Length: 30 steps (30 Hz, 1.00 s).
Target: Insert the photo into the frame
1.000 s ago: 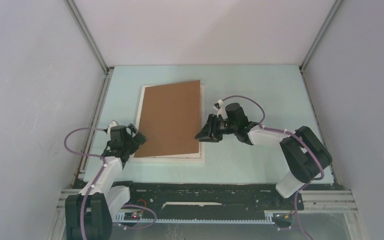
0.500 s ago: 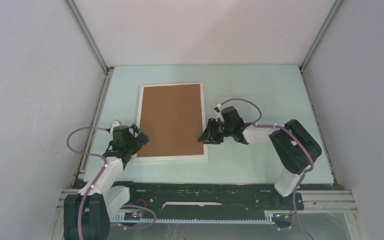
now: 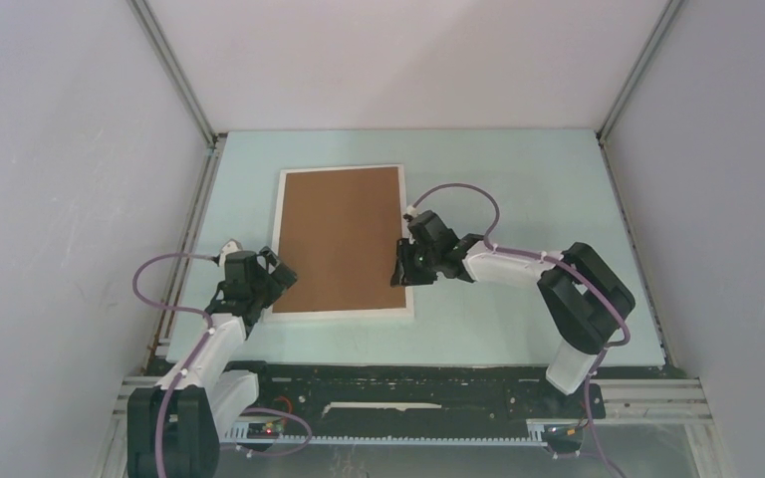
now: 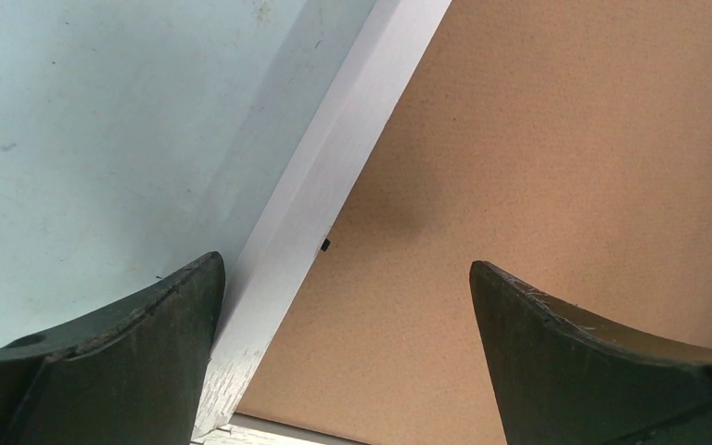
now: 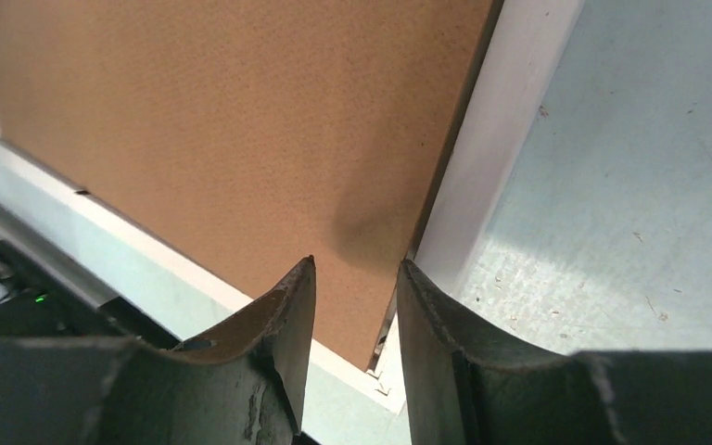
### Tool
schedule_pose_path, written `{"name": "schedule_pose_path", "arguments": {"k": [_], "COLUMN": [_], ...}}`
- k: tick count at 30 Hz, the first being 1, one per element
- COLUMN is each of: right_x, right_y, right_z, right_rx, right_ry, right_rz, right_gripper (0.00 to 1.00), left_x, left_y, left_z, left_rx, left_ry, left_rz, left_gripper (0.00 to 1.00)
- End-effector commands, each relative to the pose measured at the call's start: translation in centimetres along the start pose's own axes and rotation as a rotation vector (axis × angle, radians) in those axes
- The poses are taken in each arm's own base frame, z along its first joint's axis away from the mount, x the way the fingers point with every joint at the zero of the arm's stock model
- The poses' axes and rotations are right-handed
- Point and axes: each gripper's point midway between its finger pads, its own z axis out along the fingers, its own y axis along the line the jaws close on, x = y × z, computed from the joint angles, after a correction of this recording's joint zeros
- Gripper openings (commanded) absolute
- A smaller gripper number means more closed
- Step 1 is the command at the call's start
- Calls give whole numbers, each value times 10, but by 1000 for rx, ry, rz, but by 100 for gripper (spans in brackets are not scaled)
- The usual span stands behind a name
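The white frame lies flat on the pale blue table, and a brown backing board fills its opening. The photo is hidden. My left gripper hovers open over the frame's near-left corner; in the left wrist view its fingers straddle the white rail and the board. My right gripper sits low at the frame's right rail near the near-right corner. In the right wrist view its jaws stand partly apart above the board's edge and the rail, holding nothing.
Grey enclosure walls rise on the left, right and back of the table. A black rail with cables runs along the near edge between the arm bases.
The backing board, tilted and skewed a second ago, now lies flat and square inside the frame. My right gripper has come down to the frame's right rail. The left gripper barely moved.
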Motion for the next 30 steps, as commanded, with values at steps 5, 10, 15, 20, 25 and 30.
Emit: {"name": "schedule_pose_path", "arguments": {"k": [5,10,15,20,25,30], "right_x": [33,39,28,10,-4,-11], "right_y": [0,-16,-33,-11,21,20], "right_z": [24,25,14,-4,-22,-34], "right_rx": [178,350,463,406,213,114], "right_ry": [51,71,53,30,17,6], "right_rz": [-141,-207,-296,-351,-297,-220], "right_gripper": [40,39,52,64,67,67], "left_x": [34,34,34,35,34,34], "left_y": [-33,-34,-32,-30,-29,-27], "left_z": [-7,-8,-8,-8,-8,-8], "left_rx": [167,169,163,155,147,141], "left_ry": [151,152,149,149,146,142], "left_rz": [-59,-59,-55,-57,-52,-49], "left_gripper": [100,100,100,100,100,100]}}
